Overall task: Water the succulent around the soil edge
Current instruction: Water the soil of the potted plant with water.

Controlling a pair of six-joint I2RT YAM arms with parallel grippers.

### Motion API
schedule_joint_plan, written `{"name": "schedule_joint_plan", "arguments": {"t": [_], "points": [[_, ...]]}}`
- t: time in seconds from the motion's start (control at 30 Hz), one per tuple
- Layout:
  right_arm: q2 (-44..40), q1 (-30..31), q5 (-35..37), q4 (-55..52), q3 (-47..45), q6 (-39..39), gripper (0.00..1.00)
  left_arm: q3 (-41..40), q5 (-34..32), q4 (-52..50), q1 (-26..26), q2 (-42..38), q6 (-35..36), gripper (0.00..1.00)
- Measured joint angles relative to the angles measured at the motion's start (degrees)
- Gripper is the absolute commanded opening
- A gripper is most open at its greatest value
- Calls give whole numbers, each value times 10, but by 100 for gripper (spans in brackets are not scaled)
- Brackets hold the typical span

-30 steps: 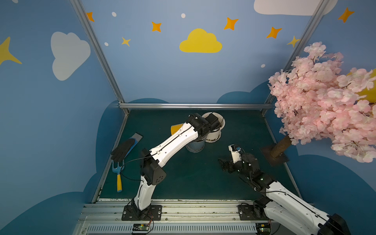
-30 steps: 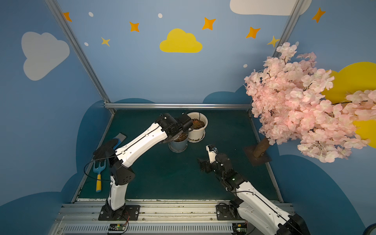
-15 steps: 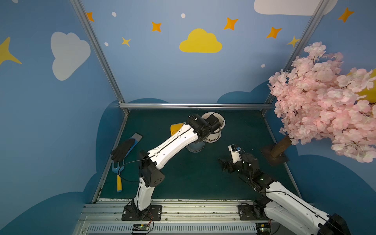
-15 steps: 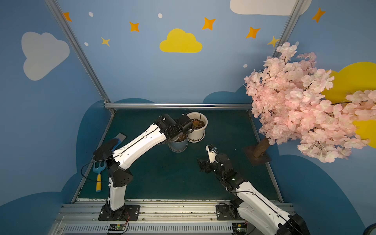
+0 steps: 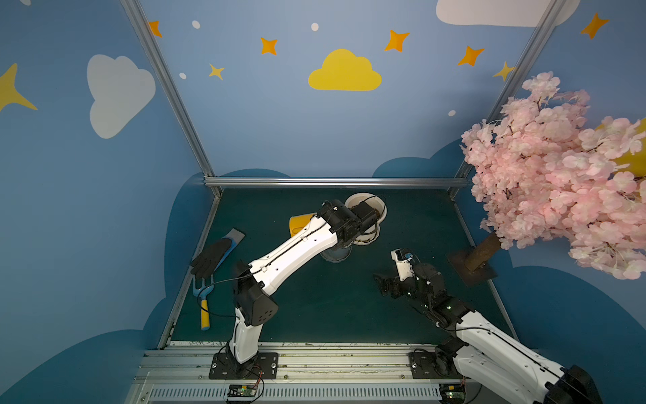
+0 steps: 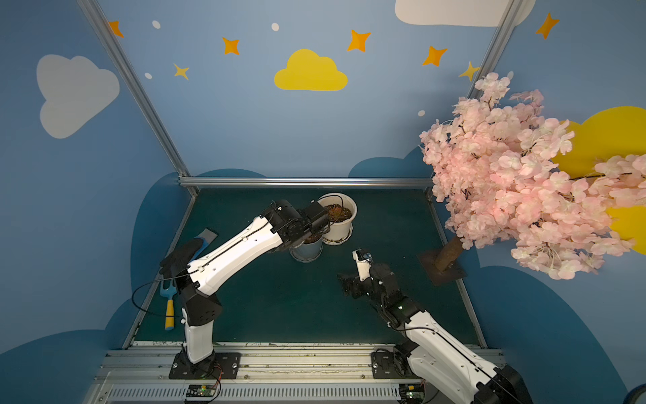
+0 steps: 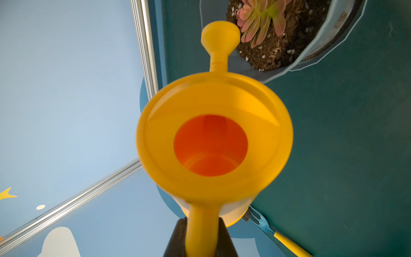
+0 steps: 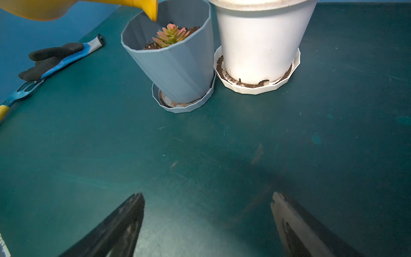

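1. Your left claw [image 7: 201,235] is clenched on the handle of the yellow watering can [image 7: 213,138].
2. The spout head [image 7: 220,37] hangs over the rim of the grey-blue pot [image 8: 178,66], just beside the succulent [image 8: 171,35], above the soil edge.
3. The white pot [image 8: 260,40] stands just beside the grey-blue pot, on the side away from the spout.
4. Your right claw [image 8: 206,195] is released, jaws wide, low over bare surface [image 8: 222,144], well apart from both pots.
5. The glove [image 8: 55,57] and hand fork [image 8: 20,92] lie at the surface's left edge, with the pink blossom tree [image 5: 559,175] at right. Your left arm [image 5: 297,252] covers most of the grey-blue pot in both top views.
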Motion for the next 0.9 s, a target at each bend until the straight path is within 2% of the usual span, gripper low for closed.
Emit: {"name": "schedule_joint_plan", "arguments": {"t": [0.53, 0.9], "points": [[14, 0, -25, -3, 0, -2, 95, -53, 0, -21, -22, -55, -35, 3], [12, 2, -37, -7, 0, -3, 95, -57, 4, -24, -37, -57, -39, 3]]}}
